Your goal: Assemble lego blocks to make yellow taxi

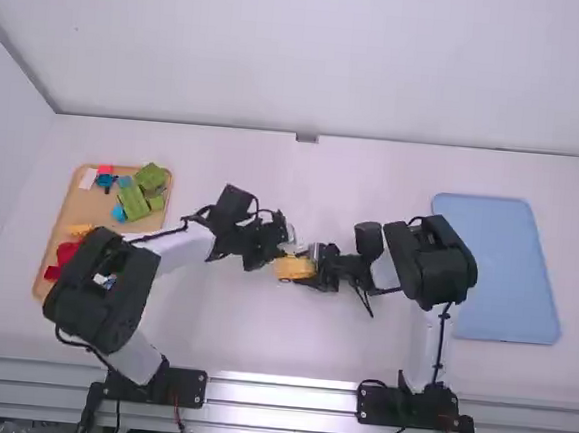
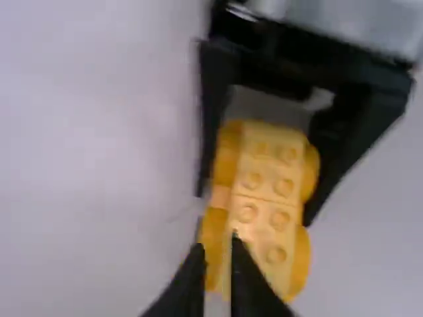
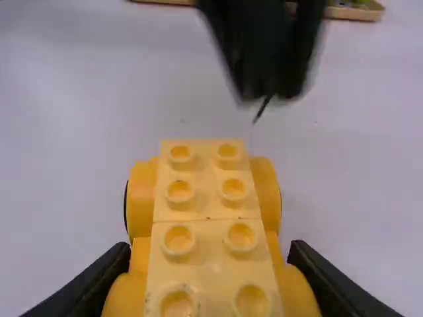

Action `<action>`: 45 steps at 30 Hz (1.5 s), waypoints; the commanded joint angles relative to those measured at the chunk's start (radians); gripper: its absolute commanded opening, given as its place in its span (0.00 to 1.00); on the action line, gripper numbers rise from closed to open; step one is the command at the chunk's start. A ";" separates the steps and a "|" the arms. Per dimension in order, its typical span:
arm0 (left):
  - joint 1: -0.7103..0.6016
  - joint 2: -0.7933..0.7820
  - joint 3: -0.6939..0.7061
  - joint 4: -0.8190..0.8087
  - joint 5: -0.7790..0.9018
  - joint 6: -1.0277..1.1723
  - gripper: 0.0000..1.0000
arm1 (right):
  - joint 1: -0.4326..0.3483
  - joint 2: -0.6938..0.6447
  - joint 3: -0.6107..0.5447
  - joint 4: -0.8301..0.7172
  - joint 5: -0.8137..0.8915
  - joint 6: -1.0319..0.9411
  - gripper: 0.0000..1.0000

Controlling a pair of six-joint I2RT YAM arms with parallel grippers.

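white table [image 1: 209, 341] before a pale back wall [image 1: 312, 58], as recorded in the high view. a wooden tray [image 1: 85, 226] lies at the left of the frame, bearing green blocks [image 1: 132, 202] in its upper right part, blue pieces [image 1: 119, 213] beside them, a white piece [image 1: 88, 178] near its top edge, a yellow block [image 1: 80, 229] near its middle and red pieces [image 1: 67, 252] lower down. a blue tray [image 1: 506, 269] occupies the right of the frame. near the centre, the two grippers meet around the task's thing, a yellow car [image 1: 290, 269]. the right gripper [image 1: 311, 266] clasps the car, one finger pressed to each side, as its own wrist view confirms at the lower edge. the left gripper [image 1: 281, 246] is just beside the car; in the left wrist view its fingers are near each other at the bottom, a narrow gap between the tips, and they appear to grasp nothing. the right wrist view details the car's upper face: pale yellow, with two rows of round studs and a seam running across, set between deeper yellow rounded sides. whether the left fingertips touch the car cannot be told.
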 commanded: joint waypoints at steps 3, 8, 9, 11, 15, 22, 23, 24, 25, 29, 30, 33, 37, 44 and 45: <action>0.106 -0.172 0.043 -0.001 -0.100 -0.206 0.97 | -0.028 0.011 0.004 0.047 0.021 0.101 0.73; 0.189 -0.292 0.043 -0.029 -0.117 -0.380 0.99 | -0.055 -0.039 0.003 0.037 0.015 0.188 0.98; 0.192 -0.296 0.043 -0.029 -0.117 -0.385 0.99 | -0.056 -0.045 0.002 0.034 0.015 0.194 0.98; 0.218 -0.343 0.043 -0.033 -0.119 -0.476 0.99 | -0.068 -0.090 0.002 -0.009 0.015 0.198 0.98; 0.261 -0.419 0.043 -0.035 -0.120 -0.646 0.99 | -0.084 -0.243 -0.007 -0.212 0.119 0.163 0.98; 0.299 -0.514 0.043 -0.073 -0.121 -0.605 0.99 | -0.084 -0.605 0.064 -0.679 0.269 0.074 0.98; 0.298 -0.524 0.044 -0.077 -0.139 -0.639 1.00 | -0.084 -0.648 0.092 -0.729 0.270 0.097 0.98; 0.298 -0.537 0.046 -0.085 -0.183 -0.696 0.99 | -0.082 -0.683 0.123 -0.771 0.270 0.134 0.98; 0.298 -0.549 0.049 -0.098 -0.233 -0.747 0.99 | -0.077 -0.704 0.152 -0.801 0.270 0.158 0.98; 0.299 -0.614 0.069 -0.198 -0.440 -0.864 0.99 | -0.025 -0.723 0.296 -0.912 0.272 0.169 0.98; 0.299 -0.642 0.074 -0.230 -0.486 -0.892 0.99 | -0.003 -0.718 0.335 -0.937 0.271 0.174 0.98; 0.313 -0.710 0.082 -0.285 -0.549 -0.949 0.99 | 0.054 -0.689 0.425 -0.957 0.271 0.221 0.98; 0.357 -0.804 0.095 -0.377 -0.628 -1.040 0.99 | 0.115 -0.610 0.534 -0.958 0.269 0.269 0.98; 0.470 -0.916 0.176 -0.642 -0.984 -1.207 0.99 | 0.237 -0.455 0.757 -1.038 0.269 0.305 0.98; 0.478 -0.916 0.184 -0.660 -0.993 -1.212 0.99 | 0.246 -0.442 0.773 -1.039 0.270 0.313 0.98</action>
